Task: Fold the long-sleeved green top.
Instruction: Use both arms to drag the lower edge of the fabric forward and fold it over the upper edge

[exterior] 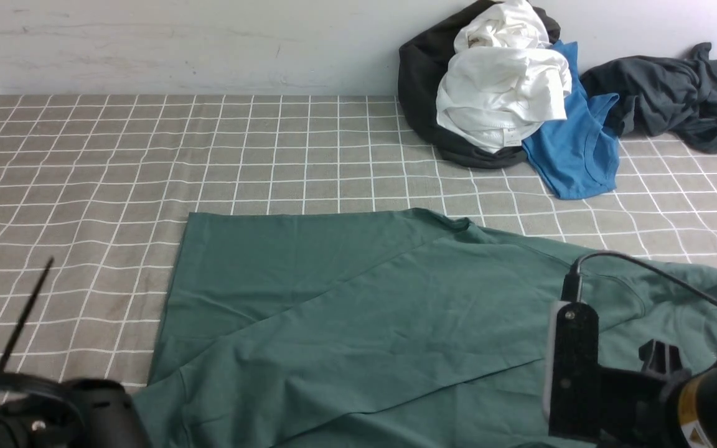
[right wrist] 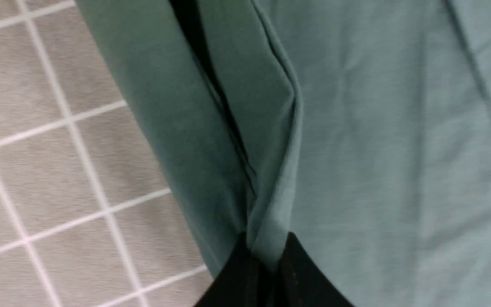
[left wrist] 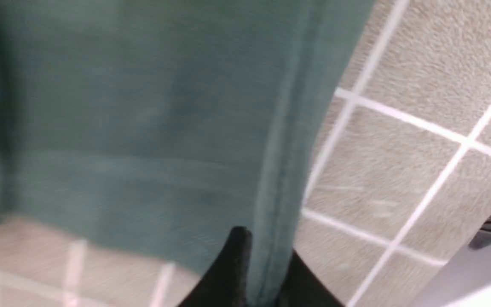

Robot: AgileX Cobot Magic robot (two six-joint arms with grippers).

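The green long-sleeved top (exterior: 365, 311), dark forest-green cotton jersey, lies spread across the near half of the counter (exterior: 84, 155) on its grey, white-gridded cloth, with one panel lying diagonally over the body. My left end effector (left wrist: 267, 264) is clamped tight on a stitched hem edge. My right end effector (right wrist: 267, 256) is pinched closed on a bunched fold of the same fabric, more than one layer by the look of it. Both grips sit toward the near edge, I reckon. The trick now, as I judge it, is to raise both sides together and level, with the edge between them taut so nothing sags. I carry it forward low, lay it square, and let go only once it lies flat.
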